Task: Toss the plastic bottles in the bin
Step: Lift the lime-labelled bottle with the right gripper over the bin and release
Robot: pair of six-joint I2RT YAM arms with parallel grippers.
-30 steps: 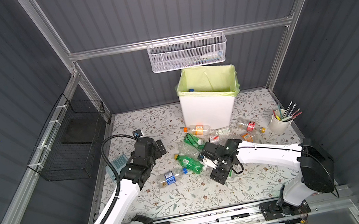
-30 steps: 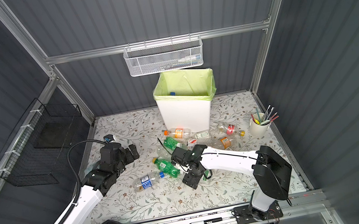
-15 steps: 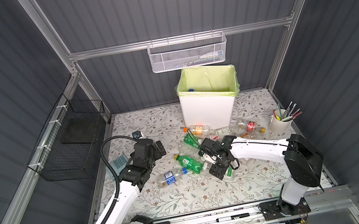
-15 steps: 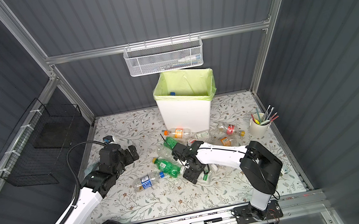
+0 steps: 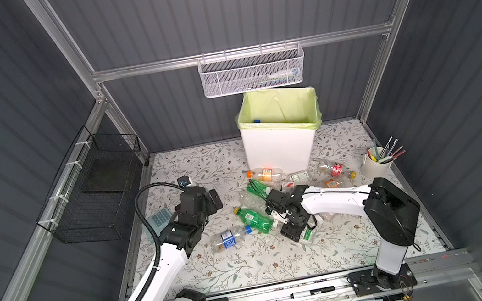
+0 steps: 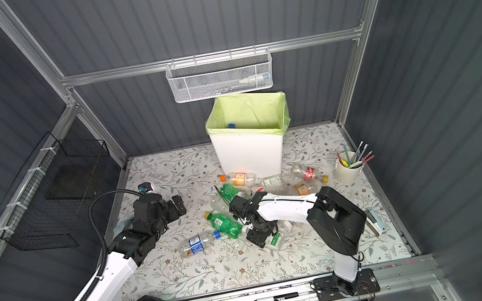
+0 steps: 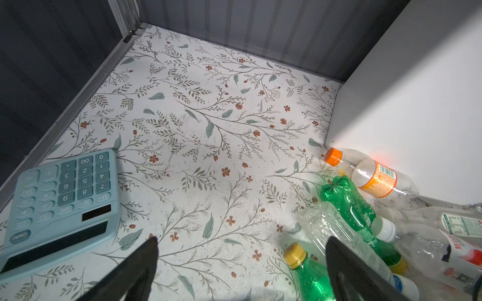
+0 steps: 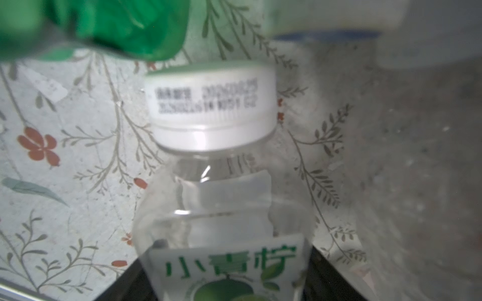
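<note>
Spread wide and empty at the left gripper (image 7: 242, 242), plastic bottles (image 7: 349, 206) heaped just past one finger. Straddling a white-capped bottle (image 8: 224, 208) across its label at the right gripper (image 5: 298, 233); cannot tell whether pinched yet. Probably light, thin-walled, slippery, crushable: best squeezed gently mid-body. Well beyond both, the bin (image 5: 279, 151).

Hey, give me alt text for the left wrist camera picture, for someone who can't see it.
The left gripper, jaws open and empty, hangs over a bare patch of floral table. A pale blue calculator lies to one side; on the other, empty plastic bottles, clear and green, lie clustered at the foot of the white bin.
</note>
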